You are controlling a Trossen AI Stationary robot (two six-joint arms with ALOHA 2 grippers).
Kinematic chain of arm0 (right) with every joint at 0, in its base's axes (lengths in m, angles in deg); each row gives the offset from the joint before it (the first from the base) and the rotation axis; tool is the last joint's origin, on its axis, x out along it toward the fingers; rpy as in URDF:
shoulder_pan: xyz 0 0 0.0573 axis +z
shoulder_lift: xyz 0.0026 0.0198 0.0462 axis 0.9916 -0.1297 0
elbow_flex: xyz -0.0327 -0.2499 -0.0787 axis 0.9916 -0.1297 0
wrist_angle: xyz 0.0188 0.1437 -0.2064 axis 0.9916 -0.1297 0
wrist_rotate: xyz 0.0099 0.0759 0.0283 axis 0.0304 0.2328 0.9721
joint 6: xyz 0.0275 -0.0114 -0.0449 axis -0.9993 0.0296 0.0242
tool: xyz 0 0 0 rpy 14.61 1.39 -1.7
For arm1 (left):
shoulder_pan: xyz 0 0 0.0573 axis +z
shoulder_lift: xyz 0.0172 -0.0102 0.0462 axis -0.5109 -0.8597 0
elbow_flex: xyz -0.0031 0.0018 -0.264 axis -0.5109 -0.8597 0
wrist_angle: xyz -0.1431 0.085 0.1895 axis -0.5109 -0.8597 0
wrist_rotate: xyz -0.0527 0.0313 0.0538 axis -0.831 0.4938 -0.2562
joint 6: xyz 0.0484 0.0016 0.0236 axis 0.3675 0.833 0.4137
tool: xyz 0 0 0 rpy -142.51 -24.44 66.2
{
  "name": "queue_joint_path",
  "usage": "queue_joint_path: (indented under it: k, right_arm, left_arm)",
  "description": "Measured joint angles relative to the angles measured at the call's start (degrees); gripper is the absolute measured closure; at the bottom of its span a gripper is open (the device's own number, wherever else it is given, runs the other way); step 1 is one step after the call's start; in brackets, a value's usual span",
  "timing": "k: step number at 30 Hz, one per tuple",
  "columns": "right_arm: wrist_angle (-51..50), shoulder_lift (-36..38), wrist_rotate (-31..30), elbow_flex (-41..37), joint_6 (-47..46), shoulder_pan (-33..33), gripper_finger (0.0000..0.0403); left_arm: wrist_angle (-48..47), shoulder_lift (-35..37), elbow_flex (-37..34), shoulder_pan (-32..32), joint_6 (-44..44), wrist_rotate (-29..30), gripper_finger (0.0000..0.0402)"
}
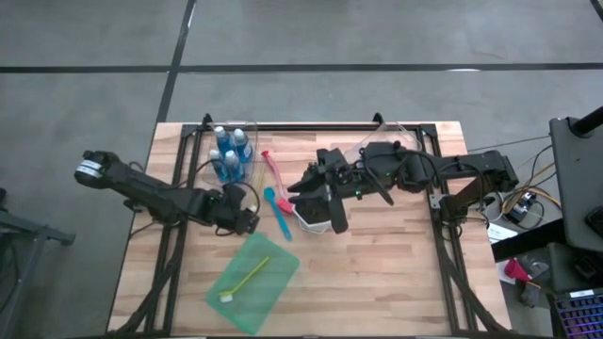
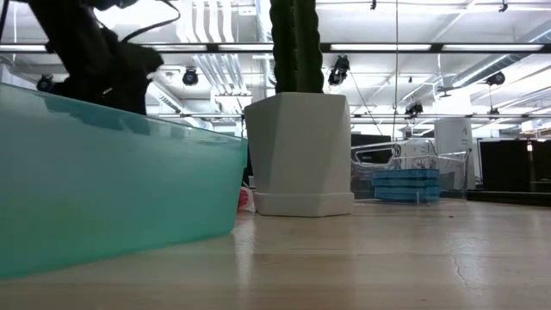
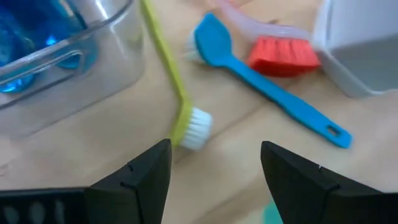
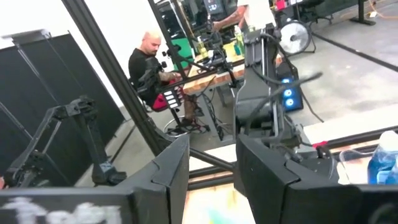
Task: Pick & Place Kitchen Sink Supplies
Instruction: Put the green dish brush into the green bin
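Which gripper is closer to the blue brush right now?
Left. The left gripper hovers open just beside the blue brush; the right gripper sits on its other side, by the white pot.

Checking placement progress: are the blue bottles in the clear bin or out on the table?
In. The high view shows the blue bottles standing together inside the clear bin at the table's far left.
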Motion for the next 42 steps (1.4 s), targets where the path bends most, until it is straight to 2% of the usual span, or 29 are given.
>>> queue_joint_path:
  k: [4, 10, 17, 21, 30, 42]
  right_arm:
    - [0.0, 0.1, 0.0, 0.0, 0.3, -0.1, 0.0268]
    - [0.0, 0.1, 0.0, 0.0, -0.1, -0.1, 0.0261]
    - [0.0, 0.2, 0.0, 0.0, -1.4, -0.1, 0.0272]
    - [0.0, 0.2, 0.0, 0.0, -1.4, -0.1, 0.0277]
    - [0.0, 0.2, 0.0, 0.0, -1.4, -0.1, 0.0268]
    - [-0.1, 0.2, 0.0, 0.0, -1.3, -0.1, 0.0279]
  left_arm:
    - [2.9, 0.0, -3.3, 0.1, 0.0, 0.7, 0.0163]
    - [12.6, 0.0, -7.9, 0.1, 6.2, -1.1, 0.016]
    - [13.7, 0.0, -10.9, 0.6, 7.1, -1.3, 0.016]
    - [17.8, 0.0, -12.6, 0.6, 8.0, -0.7, 0.016]
    - [21.6, 0.0, -16.0, 1.6, 7.7, 0.5, 0.0162]
    - [24.6, 0.0, -17.5, 3.9, 10.8, 2.3, 0.0163]
